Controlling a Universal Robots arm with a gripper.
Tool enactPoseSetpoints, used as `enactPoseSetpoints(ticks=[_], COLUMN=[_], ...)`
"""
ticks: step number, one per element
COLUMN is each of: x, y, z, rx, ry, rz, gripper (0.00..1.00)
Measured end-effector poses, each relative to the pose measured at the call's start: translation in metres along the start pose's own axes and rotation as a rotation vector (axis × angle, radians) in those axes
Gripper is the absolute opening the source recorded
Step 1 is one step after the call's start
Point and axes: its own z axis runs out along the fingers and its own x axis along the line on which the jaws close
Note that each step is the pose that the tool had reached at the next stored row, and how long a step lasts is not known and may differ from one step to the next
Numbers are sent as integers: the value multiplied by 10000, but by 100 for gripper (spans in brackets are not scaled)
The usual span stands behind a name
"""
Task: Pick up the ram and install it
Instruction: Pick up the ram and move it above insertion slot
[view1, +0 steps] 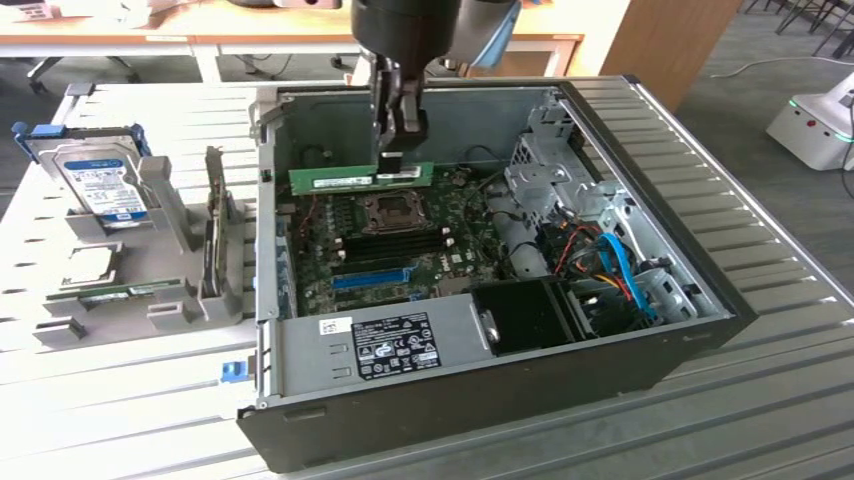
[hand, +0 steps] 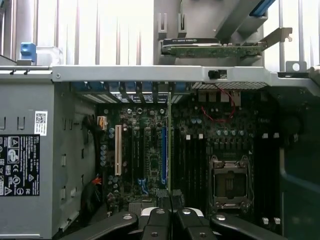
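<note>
My gripper (view1: 396, 150) hangs over the open computer case (view1: 667, 340) and is shut on the ram (view1: 358, 178). The ram is a long green stick with a pale label, held level by its upper edge above the motherboard (view1: 350, 262). It hovers high up on the near side of the CPU socket (view1: 396, 210) and is clear of the black memory slots (view1: 387, 243). In the wrist view the ram (hand: 170, 150) appears edge-on as a thin green line running away from the fingers (hand: 159, 220). There it lies beside the black memory slots (hand: 195, 165) and the CPU socket (hand: 228, 180).
A grey rack at the exterior view's left holds a hard drive (view1: 107, 185), an upright expansion card (view1: 214, 230) and a second green stick (view1: 134, 292). Inside the case are the power supply (view1: 387, 345), a black fan shroud (view1: 534, 315), cables (view1: 607, 265) and the drive cage (view1: 547, 160).
</note>
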Motion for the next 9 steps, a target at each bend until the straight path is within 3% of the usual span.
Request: enactPoseSetpoints(ticks=[9], x=[-6], y=[-209], z=[-10], rx=[0], ry=[0], rz=[-1], gripper=[12])
